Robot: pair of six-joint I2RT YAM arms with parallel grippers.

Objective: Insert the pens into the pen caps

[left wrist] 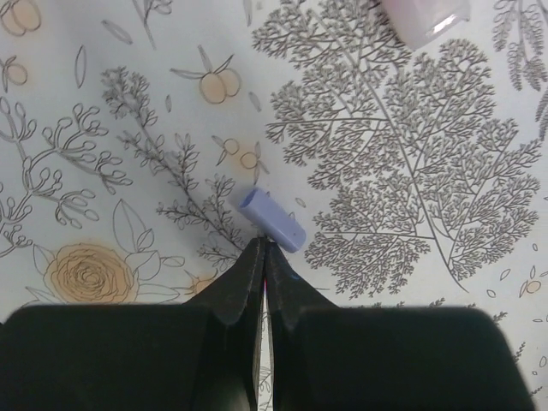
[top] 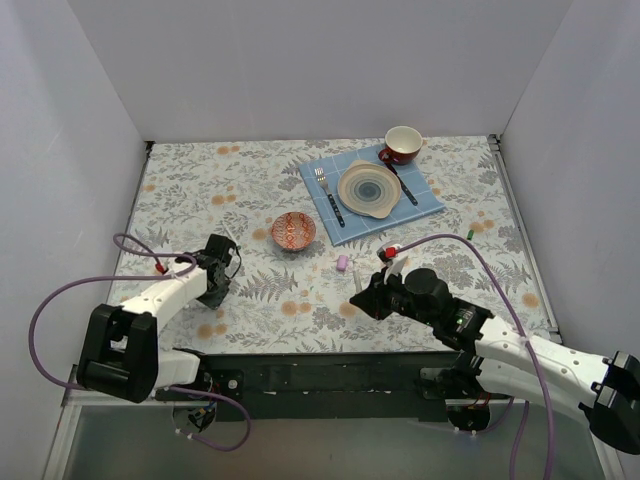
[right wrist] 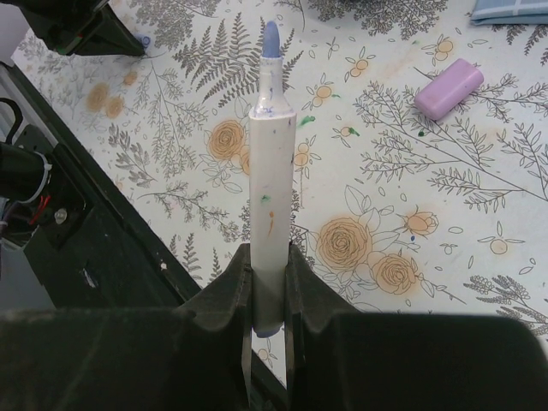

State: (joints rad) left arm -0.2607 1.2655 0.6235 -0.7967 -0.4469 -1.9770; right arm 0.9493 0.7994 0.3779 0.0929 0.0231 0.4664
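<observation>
So, table (top: 200, 185): covered by a floral cloth and walled in white on three sides.
Placemat (top: 428, 195): blue checked, laid at the far right. A plate (top: 369, 188) is set on it, with a fork (top: 322, 182) on its left and a dark-handled knife (top: 405, 187) on its right. A red cup (top: 403, 144) is parked at the mat's far corner.
Right gripper (right wrist: 267, 270): clamped on the pen's back end and held over the near-centre of the cloth.
Left gripper (left wrist: 263, 255): fingers pressed together with nothing pinched, held low over the cloth on the left side.
Bowl (top: 294, 231): small, red patterned, placed mid-table just off the mat's near-left corner.
Pen (right wrist: 271, 171): white barrel smudged with ink, blue nib bared and pointed away from the wrist.
Lilac cap (top: 343, 263): laid flat on the cloth between the bowl and the right gripper, near the pen but apart from it.
Blue cap (left wrist: 272, 220): laid on its side right at the left fingertips. Whether it's actually touched can't be told.
Pale pink thing (left wrist: 425, 15): cut off by the top edge of the left wrist view, so it can't be identified.
</observation>
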